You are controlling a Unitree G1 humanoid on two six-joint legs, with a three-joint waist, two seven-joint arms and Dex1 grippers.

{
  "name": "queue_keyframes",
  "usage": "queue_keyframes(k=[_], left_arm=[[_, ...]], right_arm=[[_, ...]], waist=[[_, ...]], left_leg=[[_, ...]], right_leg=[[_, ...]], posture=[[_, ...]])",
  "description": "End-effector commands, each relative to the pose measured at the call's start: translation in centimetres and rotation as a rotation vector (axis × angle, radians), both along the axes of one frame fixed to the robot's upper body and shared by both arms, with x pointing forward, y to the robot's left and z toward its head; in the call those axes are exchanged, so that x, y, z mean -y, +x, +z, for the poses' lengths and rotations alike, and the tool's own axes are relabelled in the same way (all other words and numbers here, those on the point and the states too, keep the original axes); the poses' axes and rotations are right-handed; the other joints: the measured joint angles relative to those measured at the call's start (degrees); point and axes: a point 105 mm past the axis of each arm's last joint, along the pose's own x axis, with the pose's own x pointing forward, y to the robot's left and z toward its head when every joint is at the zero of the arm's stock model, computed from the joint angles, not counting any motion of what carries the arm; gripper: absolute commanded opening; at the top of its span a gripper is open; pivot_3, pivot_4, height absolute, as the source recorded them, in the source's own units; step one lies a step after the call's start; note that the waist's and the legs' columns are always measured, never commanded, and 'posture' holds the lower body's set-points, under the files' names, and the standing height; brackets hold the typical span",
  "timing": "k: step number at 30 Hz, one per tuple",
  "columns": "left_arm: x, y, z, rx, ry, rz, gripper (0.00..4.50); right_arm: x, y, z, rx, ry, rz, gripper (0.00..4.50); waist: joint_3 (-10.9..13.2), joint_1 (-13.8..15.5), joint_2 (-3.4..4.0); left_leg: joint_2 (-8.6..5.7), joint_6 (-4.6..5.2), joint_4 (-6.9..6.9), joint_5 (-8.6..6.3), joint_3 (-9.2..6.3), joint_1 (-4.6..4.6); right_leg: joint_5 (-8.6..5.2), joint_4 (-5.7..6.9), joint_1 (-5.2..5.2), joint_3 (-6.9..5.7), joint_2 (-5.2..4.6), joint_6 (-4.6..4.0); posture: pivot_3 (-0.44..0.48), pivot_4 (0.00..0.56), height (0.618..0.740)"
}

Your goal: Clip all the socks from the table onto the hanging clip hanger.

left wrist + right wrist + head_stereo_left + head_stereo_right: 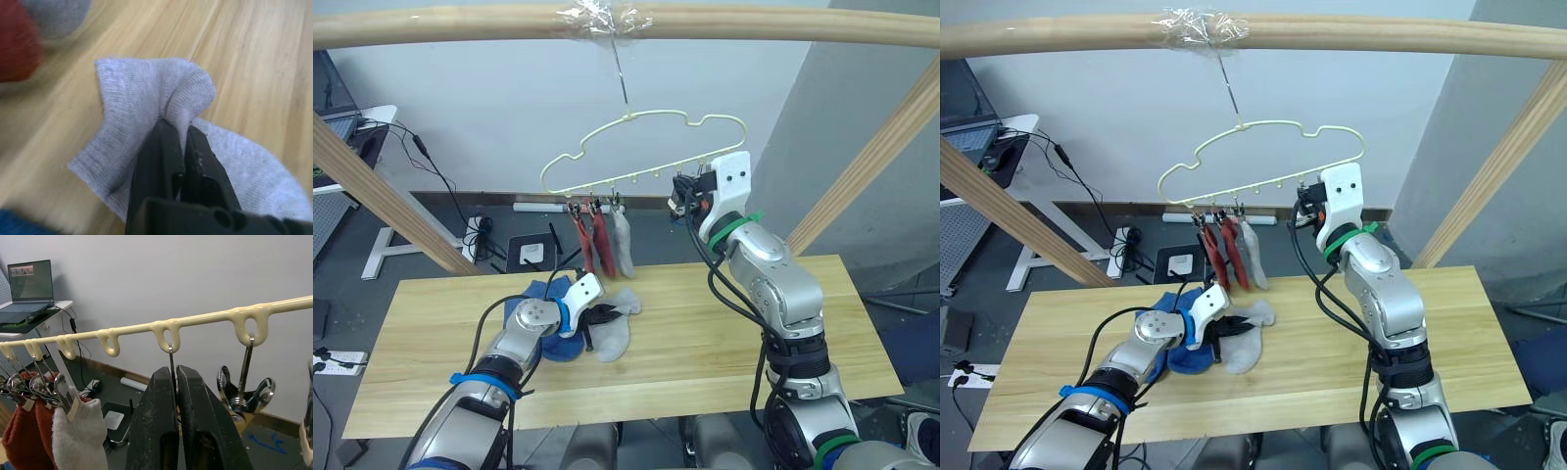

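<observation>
Left claw (177,128) pinches a fold of the grey sock (146,112) lying on the surface (724,323); right claw (176,377) pressed together on a clip (170,363) of the clip hanger (646,147), three socks (602,240) hanging.

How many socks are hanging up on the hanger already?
3: two rust red socks and one light grey sock, side by side on clips at the left end of the clip hanger. None seems hidden behind them.

Both eye views look from the head down over the table (724,323) and clip hanger (646,147). The left wrist view is close above a grey sock (146,107); the right wrist view faces the hanger's clips (244,391) closely.
</observation>
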Motion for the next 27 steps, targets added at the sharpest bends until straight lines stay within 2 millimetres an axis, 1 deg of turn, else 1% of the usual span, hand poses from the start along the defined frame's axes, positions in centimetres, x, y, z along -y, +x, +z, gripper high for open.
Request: queue_keyframes(k=[1,3,4,5,6,8,11,12,15,20,27], left_arm=[[1.8,0.2,4.8,0.066,-0.201,-0.050,0.01],[2.8,-0.2,7.5,0.097,-0.315,-0.082,0.01],[3.1,-0.4,8.5,0.108,-0.354,-0.092,0.01],[3.4,-0.4,10.1,0.161,-0.392,-0.090,0.01],[3.5,-0.4,11.1,0.196,-0.415,-0.085,0.01],[3.8,-0.3,12.5,0.259,-0.433,-0.078,0.01],[3.8,-0.7,14.7,0.414,-0.427,-0.085,0.01],[3.8,-0.7,15.0,0.437,-0.434,-0.073,0.01],[3.6,-0.8,15.3,0.486,-0.435,-0.053,0.01],[3.5,-0.4,16.1,0.559,-0.451,-0.008,0.01],[3.7,0.0,15.8,0.553,-0.452,-0.005,0.01]], right_arm=[[2.0,0.5,-0.7,-0.080,0.031,-0.043,0.00],[2.6,0.5,-0.6,-0.136,0.078,-0.051,0.00],[2.7,0.5,-0.6,-0.157,0.096,-0.054,0.00],[2.9,0.4,-0.4,-0.191,0.131,-0.053,0.00],[3.0,0.3,-0.3,-0.214,0.153,-0.051,0.00],[3.3,0.2,-0.1,-0.255,0.194,-0.049,0.00],[3.8,0.1,-0.3,-0.393,0.332,-0.061,0.00],[3.8,0.1,-0.2,-0.429,0.367,-0.061,0.00],[3.8,0.1,0.1,-0.482,0.430,-0.053,0.00],[3.8,0.1,0.1,-0.544,0.479,-0.051,0.00],[3.2,0.0,0.7,-0.599,0.571,-0.017,0.00]], waist=[[0.0,0.0,0.00],[0.0,-0.1,0.00],[0.0,-0.1,0.00],[0.0,-0.1,0.01],[-0.1,-0.1,0.00],[-0.1,0.0,0.01],[-0.1,0.0,0.03],[-0.1,0.1,0.04],[-0.1,0.4,0.07],[-0.2,0.9,0.09],[-0.2,1.1,0.10]], left_leg=[[0.00,-0.02,0.00,0.02,-0.02,-0.01],[0.01,-0.06,-0.01,0.04,-0.02,-0.01],[0.02,-0.13,-0.01,0.08,-0.03,-0.01],[0.02,-0.16,-0.01,0.10,-0.05,-0.01],[0.02,-0.18,-0.02,0.12,-0.06,-0.01],[0.02,-0.22,-0.02,0.14,-0.08,-0.01],[0.02,-0.22,-0.03,0.15,-0.06,0.00],[0.02,-0.22,-0.04,0.16,-0.07,0.00],[0.00,-0.21,-0.04,0.16,-0.08,0.00],[-0.04,-0.14,-0.05,0.14,-0.05,-0.01],[-0.09,0.06,-0.05,0.10,-0.01,-0.01]], right_leg=[[0.00,-0.01,0.00,-0.01,-0.02,0.00],[0.01,0.00,0.00,-0.01,-0.05,0.00],[0.01,0.00,0.00,-0.02,-0.05,0.00],[0.01,-0.01,0.01,-0.02,-0.05,-0.01],[0.01,-0.01,0.01,-0.02,-0.05,-0.01],[0.01,-0.02,0.02,-0.04,-0.05,-0.01],[0.02,-0.01,0.02,-0.02,-0.05,-0.02],[0.03,-0.01,0.02,-0.04,-0.05,-0.04],[0.04,-0.02,0.02,-0.04,-0.06,-0.05],[0.04,-0.04,0.02,-0.05,-0.08,-0.05],[0.05,-0.03,0.03,-0.04,-0.13,-0.03]], posture=[[0.041,0.219,0.740],[0.038,0.214,0.740],[0.038,0.214,0.740],[0.038,0.214,0.740],[0.036,0.210,0.740],[0.036,0.210,0.740],[0.041,0.212,0.740],[0.041,0.213,0.740],[0.043,0.216,0.740],[0.045,0.220,0.740],[0.039,0.224,0.740]])
